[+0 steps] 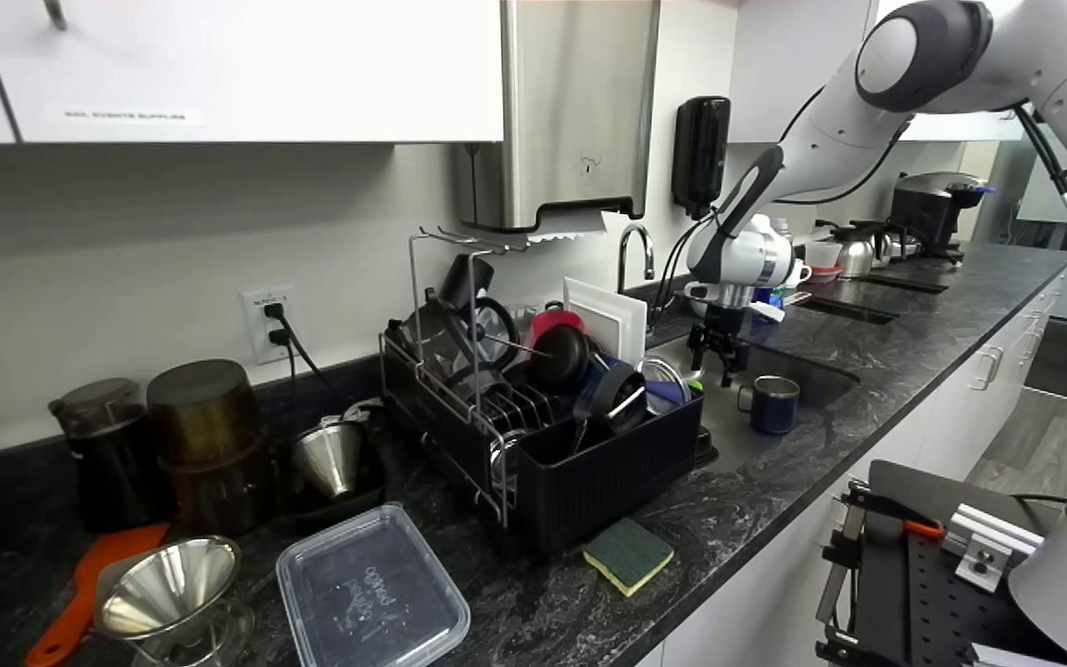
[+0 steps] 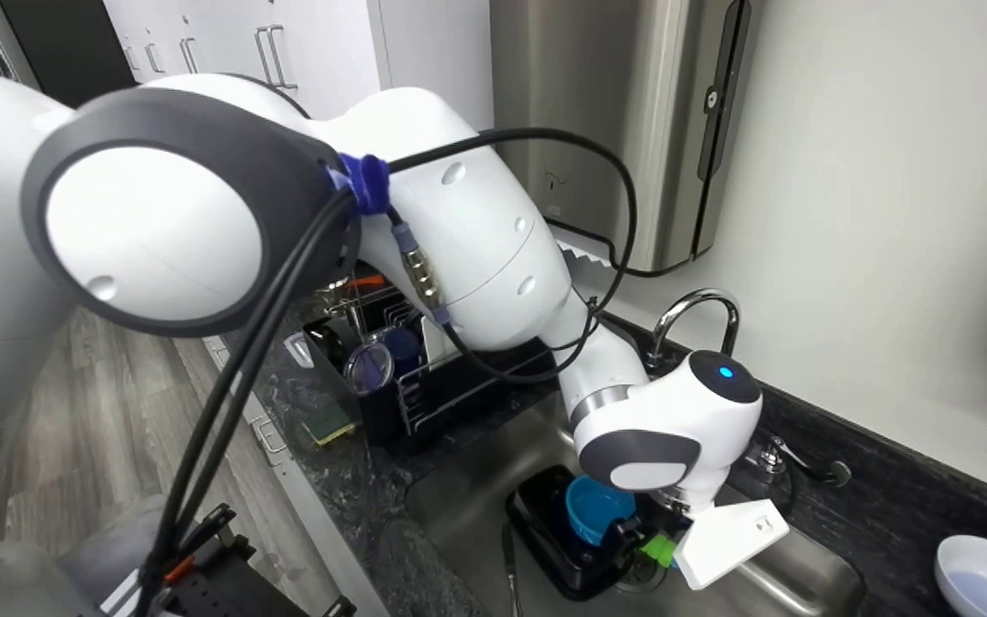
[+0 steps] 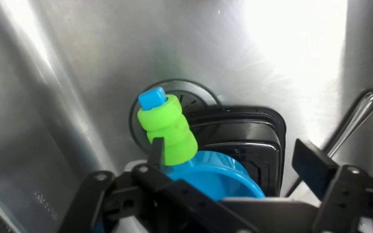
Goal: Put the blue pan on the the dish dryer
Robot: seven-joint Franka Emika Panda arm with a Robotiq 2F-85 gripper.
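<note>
Fingers [image 3: 314, 170] spread wide, released; in wrist view one overlaps green handle [image 3: 170, 129] of blue pan [image 3: 217, 181], touch unclear.

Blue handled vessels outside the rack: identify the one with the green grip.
The cyan pan in the sink, its handle sleeved in bright green; the navy mug is darker, metallic-rimmed and shows no green.

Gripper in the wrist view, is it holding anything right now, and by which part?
Nothing is held. The black gripper stands open by the glossy round blue pan, its jaws wide apart, not closed on the pan's lime-green ribbed handle.
</note>
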